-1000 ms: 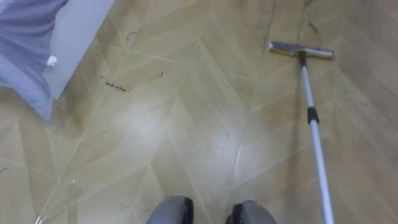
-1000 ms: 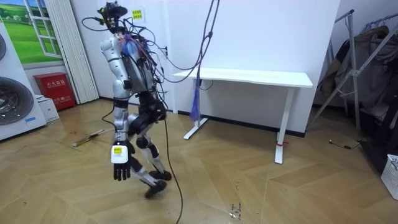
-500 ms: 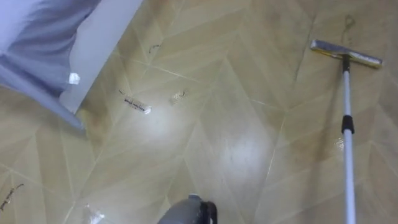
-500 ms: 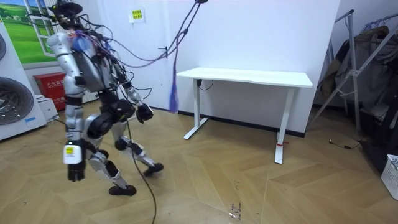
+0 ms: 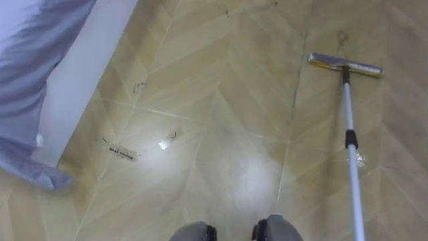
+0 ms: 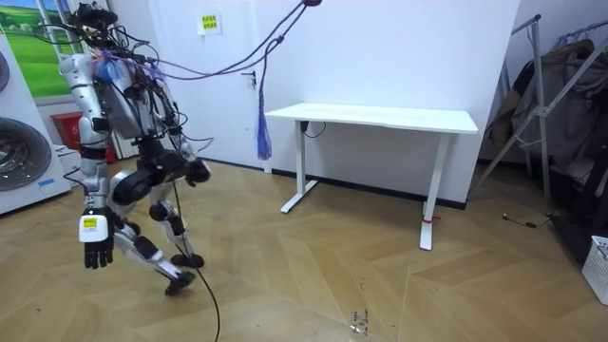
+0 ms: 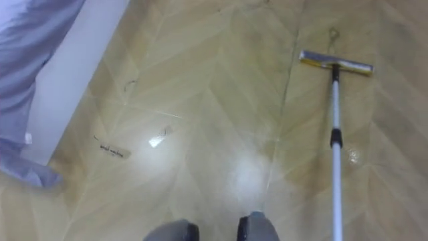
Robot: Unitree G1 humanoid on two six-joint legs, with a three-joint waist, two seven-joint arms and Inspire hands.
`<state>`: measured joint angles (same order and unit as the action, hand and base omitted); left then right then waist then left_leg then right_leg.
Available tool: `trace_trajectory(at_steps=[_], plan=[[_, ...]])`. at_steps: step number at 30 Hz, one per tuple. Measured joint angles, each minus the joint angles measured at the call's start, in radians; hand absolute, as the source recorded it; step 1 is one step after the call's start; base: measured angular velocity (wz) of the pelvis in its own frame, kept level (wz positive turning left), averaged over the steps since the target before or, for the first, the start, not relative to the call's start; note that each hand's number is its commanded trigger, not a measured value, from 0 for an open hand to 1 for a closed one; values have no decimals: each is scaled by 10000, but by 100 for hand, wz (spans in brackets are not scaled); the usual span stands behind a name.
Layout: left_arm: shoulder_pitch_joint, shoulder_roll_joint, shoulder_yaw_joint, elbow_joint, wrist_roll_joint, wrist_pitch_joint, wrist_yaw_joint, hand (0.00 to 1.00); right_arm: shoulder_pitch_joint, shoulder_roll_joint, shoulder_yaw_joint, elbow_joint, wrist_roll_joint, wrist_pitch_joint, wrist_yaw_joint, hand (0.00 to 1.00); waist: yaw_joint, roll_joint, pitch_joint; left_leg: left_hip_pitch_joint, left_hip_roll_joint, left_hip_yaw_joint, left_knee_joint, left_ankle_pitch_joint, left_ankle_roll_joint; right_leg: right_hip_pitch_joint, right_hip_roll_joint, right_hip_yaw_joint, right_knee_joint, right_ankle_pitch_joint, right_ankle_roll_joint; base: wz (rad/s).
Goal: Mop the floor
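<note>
A mop lies flat on the wooden floor ahead of me and to my right. Its yellow-grey head (image 5: 345, 65) points away from me, and its white pole (image 5: 350, 154) runs back toward the lower right. The same mop head (image 7: 336, 63) shows in the right eye view. In the room view I am mid-stride near the room view's left. My left hand (image 6: 96, 250) hangs low at my side with relaxed fingers and holds nothing. My right hand (image 6: 198, 172) swings behind my hip.
A white panel (image 5: 87, 73) with lavender cloth (image 5: 30, 60) over it lies on my left. Small scraps (image 5: 123, 153) and a wet patch (image 5: 360, 159) mark the floor. The room view has a washing machine (image 6: 24, 157), a red box (image 6: 68, 126) and a white desk (image 6: 380, 116).
I have walked toward the room view's left, away from the desk. The eye view has shifted with my steps; the mop lies where it was.
</note>
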<state>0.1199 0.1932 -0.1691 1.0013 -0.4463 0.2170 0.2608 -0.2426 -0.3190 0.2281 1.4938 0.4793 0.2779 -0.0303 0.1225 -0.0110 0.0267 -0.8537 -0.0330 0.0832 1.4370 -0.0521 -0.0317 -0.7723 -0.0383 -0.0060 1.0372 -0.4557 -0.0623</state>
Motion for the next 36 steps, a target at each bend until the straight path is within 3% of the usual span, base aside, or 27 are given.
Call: trace_trajectory(at_steps=[1, 2, 3, 4, 5, 6, 7, 9, 11, 13, 14, 15, 16, 18, 20, 21, 22, 24, 27, 29, 30, 31, 32, 33, 34, 35, 36], plan=[[4, 34, -5, -9, -21, -32, 17, 0, -233, -98, -39, -98, 136, -20, 11, 100, 81, -59, -7, -299, 23, -26, 156, 63, -13, -1, 38, 37, 87, -101, -13, -4], [26, 73, -8, -65, -18, -66, 24, 0, -589, -261, -47, -264, 359, -51, 109, 100, 256, -130, 21, -867, 119, -25, 130, -346, 209, 64, 129, 50, 211, -298, -34, -5], [216, 100, 1, -131, 36, -35, -4, 0, -953, -315, -40, -413, 516, -155, 244, 100, 344, -247, 33, -1172, 213, -33, -673, -876, 308, 254, 173, 85, 228, -464, -17, -10], [396, 102, 14, -258, 102, -14, -64, 0, -1030, -315, 63, -665, 695, -183, 376, 100, 440, -368, 26, -1058, 208, -56, -2235, -1199, 266, 561, 173, 127, 132, -610, 97, -11], [472, 96, 15, -258, 120, 12, -125, 0, -1014, -318, 147, -720, 843, -185, 417, 100, 511, -387, 30, -876, 213, -94, -3208, -1220, 255, 762, 173, 127, 45, -687, 122, -12], [625, 101, 20, -252, 164, 48, -297, 0, -954, -318, 319, -721, 1071, -138, 540, 100, 551, -391, 25, -431, 206, -264, -5236, -1212, 248, 1182, 175, 106, -186, -877, 137, -13], [706, 126, 93, -213, 232, 70, -491, 0, -720, -305, 376, -735, 1105, -160, 678, 100, 536, -292, -10, -163, 230, -325, -6160, -1034, 532, 1596, 110, 70, -377, -1110, 190, -5], [550, 141, 100, -71, 337, 135, -719, 0, -145, -368, 442, -710, 1136, -218, 846, 100, 394, -284, -43, 165, 119, -21, -6158, -1466, 1097, 2171, -142, -10, -864, -1241, 545, 20], [175, 102, 108, 6, 479, 134, -848, 0, 427, -451, 476, -449, 1144, -310, 904, 100, 330, -209, -57, 434, -266, -20, -6116, -1928, 1329, 2399, -342, 37, -804, -1159, 723, 28], [-208, -35, 287, -31, 480, -123, -849, 0, 1519, -556, 561, -340, 1266, -476, 958, 100, 46, 113, -165, 675, -770, -23, -5946, -2426, 1795, 1930, -647, 313, 738, -203, 1079, 47], [-260, -111, 310, -35, 484, -228, -848, 0, 1823, -575, 607, -324, 1257, -476, 947, 100, -30, 210, -184, 723, -880, -74, -5901, -2545, 1861, 1759, -653, 389, 1122, 122, 1114, 28], [-279, -241, 398, -154, 504, -354, -833, 0, 2376, -540, 646, -303, 1263, -489, 898, 100, -79, 410, -282, 832, -1026, -113, -5923, -2756, 1977, 1351, -639, 534, 1725, 479, 1188, 13], [-267, -314, 406, -367, 577, -391, -794, 0, 2821, -428, 639, -304, 1281, -525, 783, 100, -194, 583, -257, 972, -1111, -111, -6019, -2867, 2102, 900, -619, 610, 1997, 471, 1173, 10], [-214, -352, 485, -485, 580, -492, -758, 0, 3287, -110, 613, -304, 1421, -593, 619, 100, -377, 640, -253, 1223, -1226, -117, -6326, -2921, 2164, 132, -472, 609, 1783, 461, 1170, 2], [-147, -376, 476, -493, 603, -537, -747, 0, 3573, 198, 590, -305, 1429, -598, 555, 100, -478, 652, -238, 1551, -1222, -158, -6694, -2951, 2146, -358, -253, 626, 712, 475, 1131, -11], [-56, -416, 485, -492, 597, -540, -753, 0, 3743, 305, 590, -304, 1442, -597, 562, 100, -576, 664, -241, 1764, -1221, -227, -6904, -3000, 2112, -441, -184, 589, -488, 592, 990, 0], [59, -417, 495, -499, 598, -539, -739, 0, 3880, 399, 595, -304, 1426, -592, 552, 100, -635, 659, -229, 1931, -1211, -294, -6952, -3160, 2062, -441, -81, 562, -1632, 969, 872, 0], [293, -480, 497, -517, 564, -491, -629, 0, 4018, 432, 545, -310, 1350, -502, 547, 100, -626, 647, -215, 2163, -1165, -348, -6730, -3538, 1971, -365, 0, 330, -2169, 1723, 667, -7], [469, -537, 487, -390, 284, -295, -478, 0, 3607, 425, 369, -342, 1206, -214, 441, 100, -363, 677, -168, 2445, -1046, -783, -6326, -3987, 1598, 82, -66, -612, -1997, 1445, 274, -24], [437, -513, 481, -268, 30, -118, -349, 0, 2823, 383, 144, -77, 960, -23, 238, 100, -379, 651, -148, 2221, -996, -782, -5456, -4093, 1173, 197, -210, -818, -1684, 884, 42, 0], [432, -448, 472, -207, -22, -63, -266, 0, 2181, 345, 65, 236, 918, 76, 23, 100, -359, 597, -120, 1807, -863, -544, -4281, -3911, 760, 195, -227, -831, -1180, 483, 17, 12], [487, -352, 394, -210, -162, -18, -135, 0, 1578, 230, -93, 351, 764, 82, -116, 100, -330, 440, -42, 1375, -616, -224, -3045, -3518, 149, 182, -153, -721, -684, 66, 45, 12], [536, -270, 235, -312, -309, 8, -48, 0, 1261, 132, -124, 332, 727, 81, -149, 100, -297, 424, -35, 1120, -474, -58, -2473, -3243, -53, 161, -97, -640, -457, -100, 53, 0], [666, -98, -67, -498, -622, 32, 20, 0, 606, -108, -79, 246, 758, 71, -221, 100, -171, 295, -16, 644, -285, 251, -1517, -2495, -41, 52, -64, -427, -35, -352, 21, -22], [734, -7, -184, -611, -751, 11, 32, 0, 17, -378, -32, -8, 799, 18, -247, 100, -7, 131, 32, 210, -276, 357, -852, -1692, 27, -13, -40, -192, 242, -494, -69, -28], [778, 19, -186, -609, -731, -7, 34, 0, -196, -499, 37, -146, 892, -12, -259, 100, 115, 105, 30, 40, -269, 353, -656, -1655, 94, -4, -43, -159, 296, -566, -71, -19], [834, 163, -183, -681, -727, -27, 35, 0, -612, -628, 144, -443, 1225, -111, -255, 100, 200, -29, 26, -296, -195, 301, -1077, -2108, 415, 36, -40, -131, 353, -681, -97, 0]])
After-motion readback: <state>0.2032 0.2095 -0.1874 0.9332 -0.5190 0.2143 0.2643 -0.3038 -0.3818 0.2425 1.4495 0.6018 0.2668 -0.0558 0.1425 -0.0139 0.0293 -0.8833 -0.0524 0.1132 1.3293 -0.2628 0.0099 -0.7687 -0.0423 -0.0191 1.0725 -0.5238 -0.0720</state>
